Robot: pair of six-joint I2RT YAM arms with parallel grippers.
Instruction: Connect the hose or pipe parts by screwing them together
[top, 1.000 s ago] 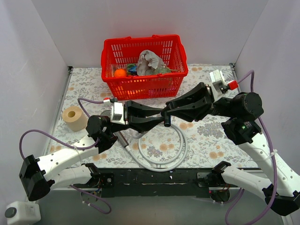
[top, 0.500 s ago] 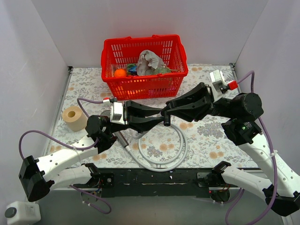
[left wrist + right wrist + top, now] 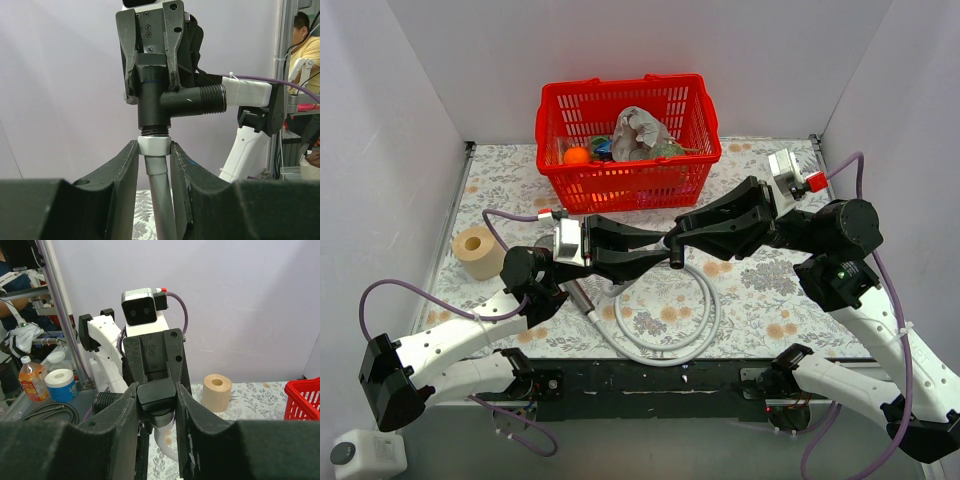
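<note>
Above the middle of the table my two grippers meet tip to tip. My left gripper [image 3: 663,251] [image 3: 154,146] is shut on the white hex end nut [image 3: 154,148] of the light-grey hose [image 3: 705,322] [image 3: 161,200]. The hose hangs down and loops on the table. My right gripper [image 3: 677,243] [image 3: 156,390] is shut on a black T-shaped pipe fitting [image 3: 150,107] [image 3: 156,396]. The nut sits on the fitting's lower threaded end, with a few threads showing above it. A bare threaded side port [image 3: 210,100] [image 3: 104,402] sticks out sideways. The hose's other end [image 3: 582,298] lies on the table.
A red basket [image 3: 552,135] with mixed items stands at the back centre. A tan paper roll [image 3: 478,252] [image 3: 216,390] sits on the table's left side. White walls close off the back and both sides. Purple cables loop around both arms.
</note>
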